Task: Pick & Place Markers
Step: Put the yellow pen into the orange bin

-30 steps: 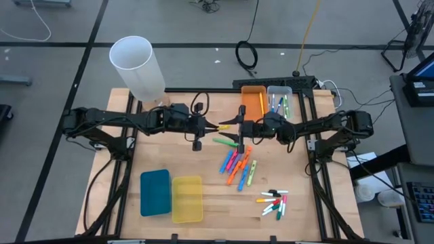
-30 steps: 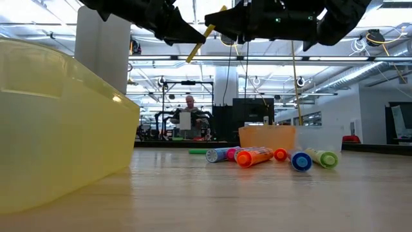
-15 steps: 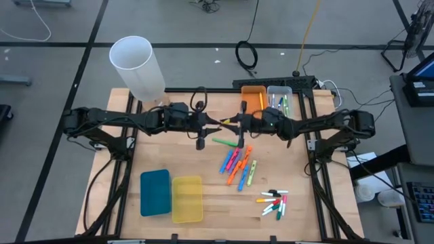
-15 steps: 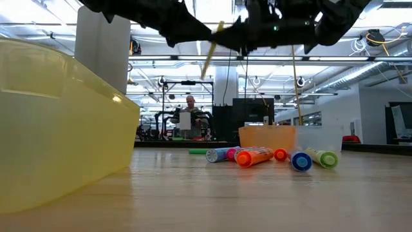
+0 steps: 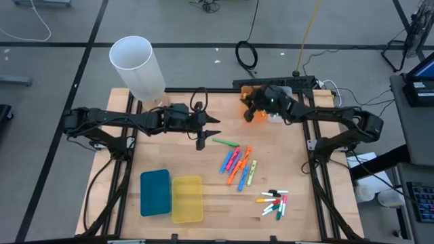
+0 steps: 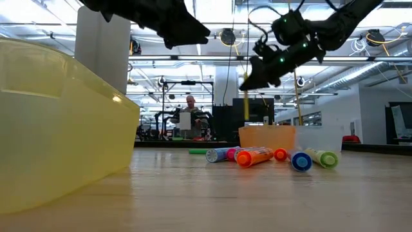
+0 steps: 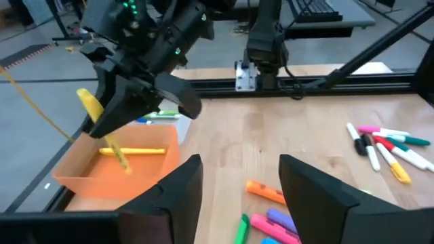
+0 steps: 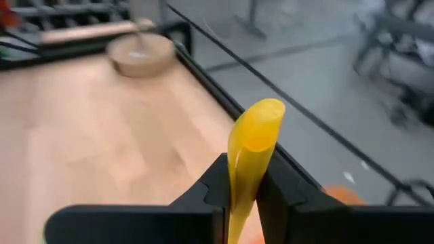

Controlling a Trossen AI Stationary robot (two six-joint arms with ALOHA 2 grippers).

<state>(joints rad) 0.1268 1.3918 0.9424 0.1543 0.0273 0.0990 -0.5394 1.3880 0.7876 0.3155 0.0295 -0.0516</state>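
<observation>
My right gripper [image 5: 249,112] hangs over the orange bin [image 7: 81,175] at the table's far side, shut on a yellow marker [image 8: 249,152]. Another yellow marker [image 7: 139,151] lies flat in that bin. My left gripper [image 5: 211,126] stands open and empty above the table's middle, left of the bin. A green marker [image 5: 225,142], a pile of coloured markers [image 5: 237,165] and several thin white markers [image 5: 273,202] lie on the wood. My right gripper pinches the yellow marker between its two fingers, around mid-length [image 7: 103,127]. The fingers slant down and lie across it. The marker hangs clear of everything, nearly upright; its thick end [image 8: 261,118] sticks out above the fingers and its thin end [image 6: 246,111] points down at the bin.
A tall white cylinder [image 5: 137,66] stands at the far left corner. A blue bin [image 5: 155,192] and a yellow bin [image 5: 187,198] lie near the front edge. A clear bin [image 6: 320,137] sits beside the orange one. Bare wood lies between the two grippers.
The yellow marker has passed from my left gripper to my right one. My left gripper has opened and let go. My right gripper has shut on the marker and carried it toward the far right, over the orange bin; the marker has swung from slanted to nearly upright.
</observation>
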